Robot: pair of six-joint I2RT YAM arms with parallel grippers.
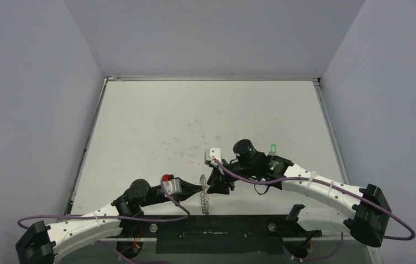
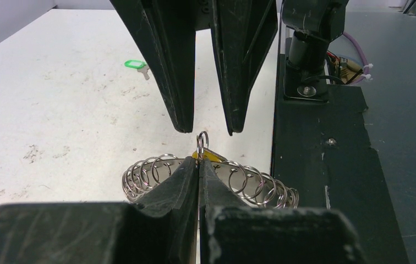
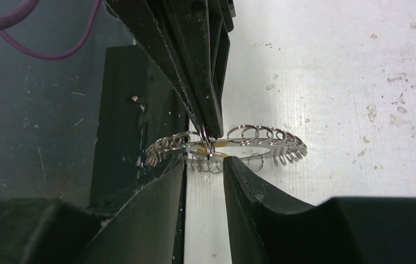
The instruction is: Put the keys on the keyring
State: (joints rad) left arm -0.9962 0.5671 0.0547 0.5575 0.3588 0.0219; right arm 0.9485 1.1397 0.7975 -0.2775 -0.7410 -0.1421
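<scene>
Left jaws (image 2: 198, 168) tight on keyring (image 2: 151, 171)

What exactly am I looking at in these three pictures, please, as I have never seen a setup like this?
These are two robot arms bolted at the near edge of a white table, each ending in a two-finger gripper. One picture looks down from above; the other two come from cameras on the wrists. The left gripper is shut on the keyring, a silvery ring fringed with wire loops. The right gripper faces it with its jaws apart, holding nothing. Something yellow shows at the ring, probably one key's head. A green key lies loose farther out on the table.
</scene>
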